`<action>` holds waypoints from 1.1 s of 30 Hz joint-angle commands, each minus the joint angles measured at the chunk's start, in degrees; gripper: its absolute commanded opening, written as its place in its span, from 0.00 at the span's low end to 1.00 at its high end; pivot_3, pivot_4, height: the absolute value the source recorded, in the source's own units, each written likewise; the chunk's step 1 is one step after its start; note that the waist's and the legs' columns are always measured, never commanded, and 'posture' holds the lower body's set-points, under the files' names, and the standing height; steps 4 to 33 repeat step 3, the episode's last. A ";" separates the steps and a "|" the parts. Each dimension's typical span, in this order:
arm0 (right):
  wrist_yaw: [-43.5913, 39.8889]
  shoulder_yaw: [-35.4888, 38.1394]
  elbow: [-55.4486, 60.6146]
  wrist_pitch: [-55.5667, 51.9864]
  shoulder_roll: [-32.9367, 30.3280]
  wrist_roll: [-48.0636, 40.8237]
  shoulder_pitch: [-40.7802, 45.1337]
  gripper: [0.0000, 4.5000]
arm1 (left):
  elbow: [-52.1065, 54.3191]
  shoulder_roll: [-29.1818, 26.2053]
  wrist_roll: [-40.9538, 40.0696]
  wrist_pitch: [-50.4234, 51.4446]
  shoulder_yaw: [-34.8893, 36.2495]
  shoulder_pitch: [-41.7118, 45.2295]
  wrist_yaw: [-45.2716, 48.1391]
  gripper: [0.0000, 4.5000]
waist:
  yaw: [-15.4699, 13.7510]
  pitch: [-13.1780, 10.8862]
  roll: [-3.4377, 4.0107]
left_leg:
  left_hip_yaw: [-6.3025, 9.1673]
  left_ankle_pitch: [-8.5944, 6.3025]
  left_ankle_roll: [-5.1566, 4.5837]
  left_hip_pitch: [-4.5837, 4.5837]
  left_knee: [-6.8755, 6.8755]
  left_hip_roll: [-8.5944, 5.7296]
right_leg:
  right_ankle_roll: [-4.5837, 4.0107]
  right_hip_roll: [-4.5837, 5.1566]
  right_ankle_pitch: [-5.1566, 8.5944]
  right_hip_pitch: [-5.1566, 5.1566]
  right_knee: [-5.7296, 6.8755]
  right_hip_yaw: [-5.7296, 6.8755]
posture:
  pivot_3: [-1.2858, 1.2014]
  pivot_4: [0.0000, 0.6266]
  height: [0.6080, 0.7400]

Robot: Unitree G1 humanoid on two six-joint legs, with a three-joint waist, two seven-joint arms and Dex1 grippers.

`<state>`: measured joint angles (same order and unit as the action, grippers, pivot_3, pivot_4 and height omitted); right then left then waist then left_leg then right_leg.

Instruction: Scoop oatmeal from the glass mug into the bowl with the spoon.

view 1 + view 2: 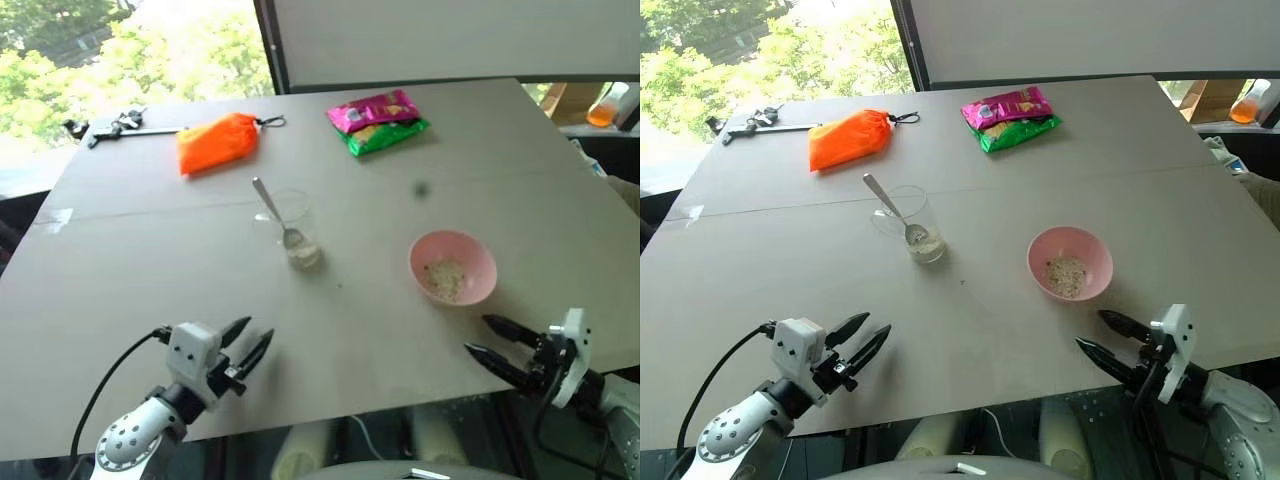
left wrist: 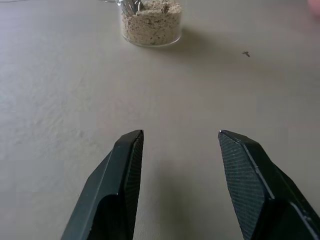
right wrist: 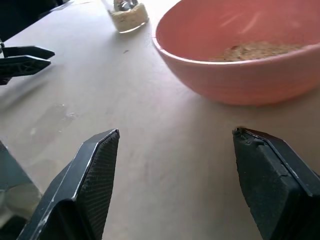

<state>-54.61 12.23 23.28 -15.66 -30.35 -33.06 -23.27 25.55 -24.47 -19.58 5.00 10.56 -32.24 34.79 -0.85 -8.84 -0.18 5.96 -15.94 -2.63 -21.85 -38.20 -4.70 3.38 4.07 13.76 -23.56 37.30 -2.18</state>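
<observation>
Both my grippers — left (image 1: 250, 347), right (image 1: 480, 336) — hang open and empty; a clumsy grab at the spoon (image 1: 275, 212) could topple the glass mug (image 1: 292, 229).

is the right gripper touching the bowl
Apart. In the right wrist view the open right gripper sits short of the bowl, with bare table between them; the right eye view shows the same gap.

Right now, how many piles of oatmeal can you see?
2. One pile of oatmeal lies in the pink bowl, toward the robot's right. The other oatmeal sits at the bottom of the glass mug, around the spoon.
</observation>
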 commanded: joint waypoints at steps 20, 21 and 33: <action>1.31 -1.47 1.95 2.86 0.43 1.90 0.66 0.81 | -0.57 1.27 2.08 -6.93 -0.68 -1.52 1.05 0.54 | -0.13 -0.03 -0.16 | 0.06 -0.04 0.04 -0.02 -0.01 0.00 | -0.01 0.01 0.01 0.08 -0.15 0.10 | 0.52 0.24 1.00; 1.31 -1.47 1.95 2.86 0.43 1.90 0.66 0.81 | -0.57 1.27 2.08 -6.93 -0.68 -1.52 1.05 0.54 | -0.13 -0.03 -0.16 | 0.06 -0.04 0.04 -0.02 -0.01 0.00 | -0.01 0.01 0.01 0.08 -0.15 0.10 | 0.52 0.24 1.00; 1.31 -1.47 1.95 2.86 0.43 1.90 0.66 0.81 | -0.57 1.27 2.08 -6.93 -0.68 -1.52 1.05 0.54 | -0.13 -0.03 -0.16 | 0.06 -0.04 0.04 -0.02 -0.01 0.00 | -0.01 0.01 0.01 0.08 -0.15 0.10 | 0.52 0.24 1.00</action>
